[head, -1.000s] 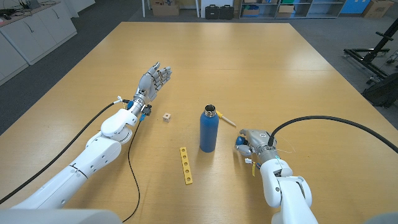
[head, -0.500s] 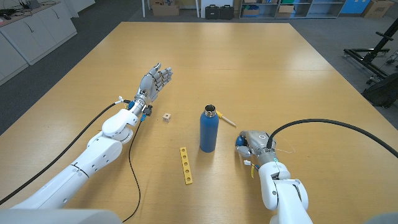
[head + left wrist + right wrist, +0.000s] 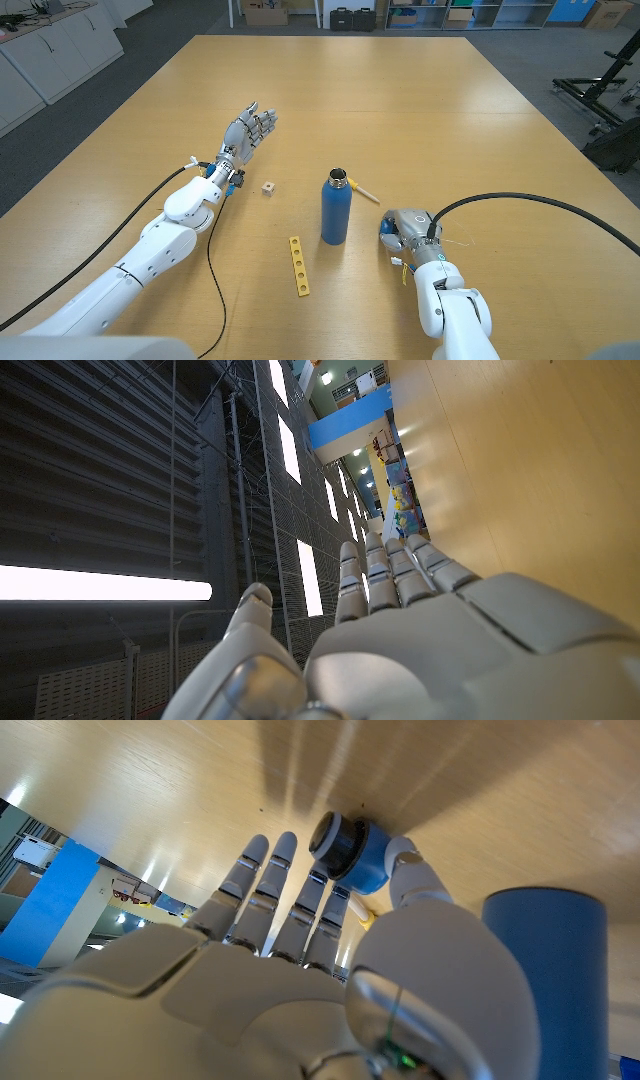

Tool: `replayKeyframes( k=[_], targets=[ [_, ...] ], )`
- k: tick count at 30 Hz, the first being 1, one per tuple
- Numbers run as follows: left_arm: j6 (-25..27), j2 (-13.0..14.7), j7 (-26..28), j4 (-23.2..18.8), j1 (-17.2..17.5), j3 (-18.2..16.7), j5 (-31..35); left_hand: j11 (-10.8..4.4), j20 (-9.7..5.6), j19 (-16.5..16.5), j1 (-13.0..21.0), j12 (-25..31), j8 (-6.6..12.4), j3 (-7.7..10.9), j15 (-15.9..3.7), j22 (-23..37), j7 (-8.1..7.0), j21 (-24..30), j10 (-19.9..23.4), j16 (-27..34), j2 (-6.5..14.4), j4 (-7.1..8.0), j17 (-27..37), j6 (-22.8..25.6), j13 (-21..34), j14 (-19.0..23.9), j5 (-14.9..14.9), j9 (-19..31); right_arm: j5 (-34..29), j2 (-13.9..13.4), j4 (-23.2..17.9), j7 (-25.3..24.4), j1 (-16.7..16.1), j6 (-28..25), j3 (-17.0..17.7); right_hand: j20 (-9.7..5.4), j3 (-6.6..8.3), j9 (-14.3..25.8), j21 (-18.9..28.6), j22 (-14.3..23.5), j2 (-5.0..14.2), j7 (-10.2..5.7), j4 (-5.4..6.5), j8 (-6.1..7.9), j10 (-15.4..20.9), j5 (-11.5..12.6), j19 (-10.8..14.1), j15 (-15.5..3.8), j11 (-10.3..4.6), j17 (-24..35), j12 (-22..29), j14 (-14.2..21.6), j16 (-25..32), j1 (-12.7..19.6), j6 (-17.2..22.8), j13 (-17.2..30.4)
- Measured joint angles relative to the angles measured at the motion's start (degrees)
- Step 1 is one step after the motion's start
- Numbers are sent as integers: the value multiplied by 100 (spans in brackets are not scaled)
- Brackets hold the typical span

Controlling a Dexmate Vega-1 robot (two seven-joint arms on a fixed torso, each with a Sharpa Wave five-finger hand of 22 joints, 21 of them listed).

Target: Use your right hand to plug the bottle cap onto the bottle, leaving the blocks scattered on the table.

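Right hand (image 3: 408, 232) grasping blue cap (image 3: 349, 853) between thumb and fingers (image 3: 262, 880), just beside open bottle (image 3: 336, 208); left hand (image 3: 247, 131) released, fingers spread

Head camera looks down over the table (image 3: 420, 110); wrist cameras sit close behind their hands.

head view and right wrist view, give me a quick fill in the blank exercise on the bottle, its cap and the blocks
1. The tall blue metal bottle stands upright with its mouth ____.
2. The round blue bottle cap is pinched by the ____ robot hand.
3. The long flat block with a row of holes is coloured ____.
4. The small wooden cube lies between the bottle and the ____ robot hand.

Missing words: open; right; yellow; left
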Motion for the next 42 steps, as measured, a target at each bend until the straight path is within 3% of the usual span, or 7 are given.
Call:
replayKeyframes(
  k=[10, 23, 28, 32, 33, 34, 42],
  targets=[
    [-24, -5, -38, 21, 15, -8, -20, 0, 0, 0, 0, 0, 0, -26, 0, 0, 0, 0, 0, 0, 0, -26, 0, 0, 0, 0, 0, 0, 436, -131, -134, -684, -125, 40, 127, -89, -18, -38, 148, 0, -45, 311, 19, 168, 501, -50, 440, -121, 315, -81, 1, 697, 122, 45, 310, -38],
    [-6, 19, -41, -9, 6, -10, -20, 0, 0, 0, 0, -27, 0, -25, 0, 0, 0, 0, 0, 0, 0, -25, 0, -1, 0, 0, 0, 0, 1446, -247, -321, -2066, -397, 271, 483, -101, -18, -37, 192, -1, -33, 399, 19, 230, 702, -94, 612, -154, 355, -107, -48, 884, 122, 33, 397, -41],
    [2, 42, -22, -47, 22, -31, -18, 0, 0, 0, 0, -40, 0, -25, 0, 0, 1, 0, 0, 0, 0, -25, 0, -1, 0, 0, 0, 0, 2537, -253, -457, -2873, -563, 678, 828, -111, -18, -37, 233, -1, -33, 398, 19, 230, 703, -97, 663, -185, 356, -107, -49, 915, 122, 33, 397, -44],
    [9, 60, -4, -81, 45, -54, -12, 0, 0, 0, 0, -40, 0, -25, 0, 0, 1, 0, 0, 0, 0, -25, 0, -1, 0, 0, 0, 0, 2863, -251, -555, -3050, -648, 809, 1086, -111, -18, -37, 233, -1, -33, 398, 19, 230, 703, -117, 663, -185, 355, -107, -85, 915, 122, 33, 397, -45],
    [9, 60, -2, -81, 45, -54, -9, 0, 0, 0, 0, -40, 0, -25, 0, 0, 1, 0, 0, 0, 0, -25, 0, -1, 0, 0, 0, 0, 3272, -250, -583, -3050, -667, 809, 1162, -111, -18, -37, 233, -1, -33, 398, 19, 230, 703, -118, 663, -185, 355, -107, -86, 915, 122, 33, 396, -44],
    [10, 70, 0, -97, 57, -63, -8, 0, 0, 0, 0, -40, 0, -25, 0, 0, 1, 0, 0, 0, 0, -25, 0, -1, 0, 0, 0, 0, 3626, -250, -608, -3380, -681, 1118, 1221, -111, -18, -37, 233, -1, -33, 398, 19, 230, 704, -118, 663, -185, 355, -107, -101, 915, 100, 33, 396, -45],
    [7, 99, 25, -140, 94, -98, 8, 0, 0, 0, 0, -40, 0, -25, 0, 0, 1, 0, 0, 0, 0, -25, 0, -1, 0, 0, 0, 0, 5049, -274, -790, -3571, -698, 1720, 1801, -89, -33, -36, 233, 27, -34, 396, 34, 234, 720, -120, 640, -174, 312, -107, -186, 860, 42, 34, 394, -49]
  ],
)
